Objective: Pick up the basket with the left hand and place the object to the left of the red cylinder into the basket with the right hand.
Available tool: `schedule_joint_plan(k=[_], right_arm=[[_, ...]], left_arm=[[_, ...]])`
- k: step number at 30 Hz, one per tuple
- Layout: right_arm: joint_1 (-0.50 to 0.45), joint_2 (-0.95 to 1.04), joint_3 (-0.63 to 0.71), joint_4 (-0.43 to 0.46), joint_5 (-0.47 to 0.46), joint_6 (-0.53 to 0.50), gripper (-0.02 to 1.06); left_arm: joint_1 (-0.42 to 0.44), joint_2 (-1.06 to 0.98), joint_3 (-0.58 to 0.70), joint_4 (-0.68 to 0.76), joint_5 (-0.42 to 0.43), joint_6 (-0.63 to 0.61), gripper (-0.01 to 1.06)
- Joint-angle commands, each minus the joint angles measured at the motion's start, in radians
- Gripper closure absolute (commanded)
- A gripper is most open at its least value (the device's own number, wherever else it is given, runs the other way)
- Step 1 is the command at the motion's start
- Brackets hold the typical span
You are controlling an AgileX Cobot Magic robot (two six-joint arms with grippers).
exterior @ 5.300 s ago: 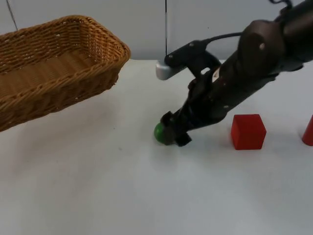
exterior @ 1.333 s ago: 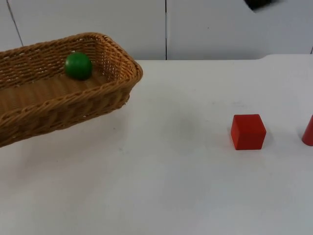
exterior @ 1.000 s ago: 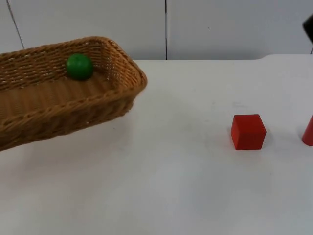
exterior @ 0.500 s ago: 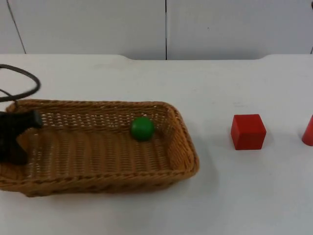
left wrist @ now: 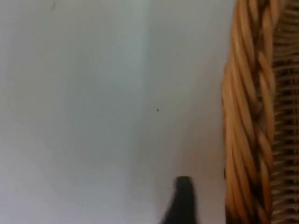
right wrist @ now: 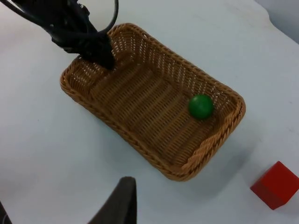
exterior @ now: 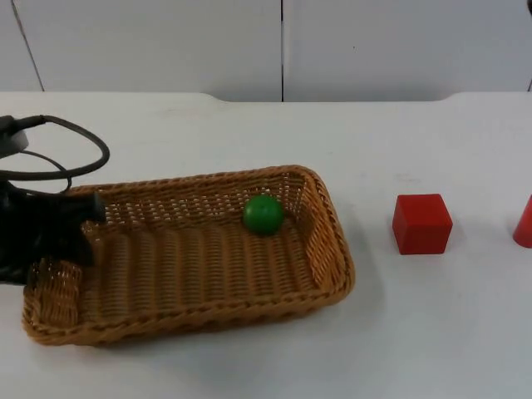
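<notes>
A: Green ball (exterior: 263, 214), how does it look and where?

B: Small, round, smooth, plain glossy green. Lies inside the basket (exterior: 208, 309), down on the woven floor, toward the 2 o'clock corner, close to the far wall and the short end wall.

A: And the basket itself?

B: Long, rectangular, shallow. Tan wicker, tight weave on floor and walls, thick braided rim with rounded corners. Rests flat on the white table (exterior: 274, 366), smooth and matte.

A: Anything else nearby?

B: Red cube (exterior: 422, 223) at 3 o'clock from the basket, apart from it, sharp-edged, flat-faced. Further toward 3 o'clock, the red cylinder (exterior: 524, 223), cut off by the picture's edge. Grey partition wall (exterior: 166, 41) at 12 o'clock.

A: Left gripper (exterior: 83, 229)?

B: Black, at the basket's 9 o'clock end, straddling the short wall. Loosened, not clamped: outer fingertip (left wrist: 183, 196) stands just outside the braided rim, with a strip of bare table between the two. Grasps nothing.

A: Right gripper (right wrist: 122, 200)?

B: Up high over the table, looking down on basket, ball and cube. Touches nothing visible. Grip state: open.
</notes>
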Motion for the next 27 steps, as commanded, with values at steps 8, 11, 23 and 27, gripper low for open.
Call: schedule_joint_plan(k=[8, 11, 23, 27], right_arm=[[0.0, -0.004, 0.007, 0.0, -0.019, 0.003, -0.01], [0.0, -0.004, 0.007, 0.0, -0.019, 0.003, -0.01], [0.0, -0.096, 0.007, 0.0, -0.057, 0.029, -0.01], [0.0, -0.166, 0.012, 0.006, -0.039, 0.032, -0.01]], left_arm=[[-0.006, -0.112, -0.01, 0.142, 0.031, 0.004, 0.13], [-0.006, -0.222, -0.01, 0.183, 0.065, 0.004, 0.13], [-0.006, -0.828, -0.01, 0.275, 0.339, 0.004, 0.13], [-0.006, -1.017, -0.01, 0.282, 0.415, 0.004, 0.13]])
